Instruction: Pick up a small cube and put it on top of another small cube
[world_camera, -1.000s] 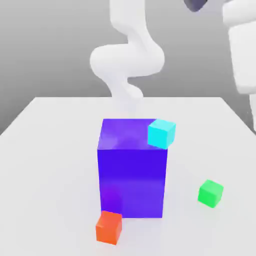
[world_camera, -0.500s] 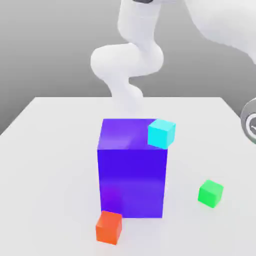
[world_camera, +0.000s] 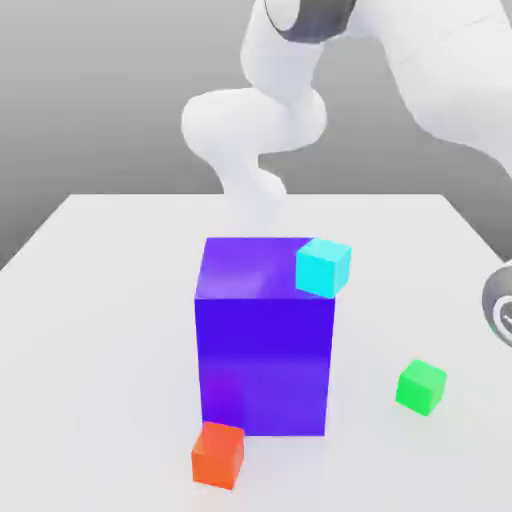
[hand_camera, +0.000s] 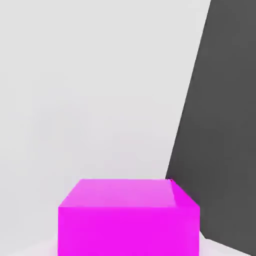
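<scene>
The small cube (world_camera: 421, 387), plain bright green, rests on the white table to the exterior view's right of the big blue-purple block (world_camera: 265, 340). A cyan cube (world_camera: 323, 266) sits on the block's top at its near right corner. An orange-red cube (world_camera: 218, 454) lies on the table just in front of the block. In the hand view a magenta cube (hand_camera: 129, 220) stands on the white table close ahead of the camera. The white arm (world_camera: 262, 120) rises behind the block, and a grey round part of it (world_camera: 500, 308) shows at the exterior view's right edge. My gripper is shut.
The white table (world_camera: 100, 300) spreads around the block, with its far edge behind the arm's base. In the hand view, the table's edge (hand_camera: 187, 125) runs diagonally beside the magenta cube, with a dark area beyond it.
The upper arm has swung across the top of the exterior view, and the grey round part has come lower at the right edge. The gripper went from open to shut. No cube has moved.
</scene>
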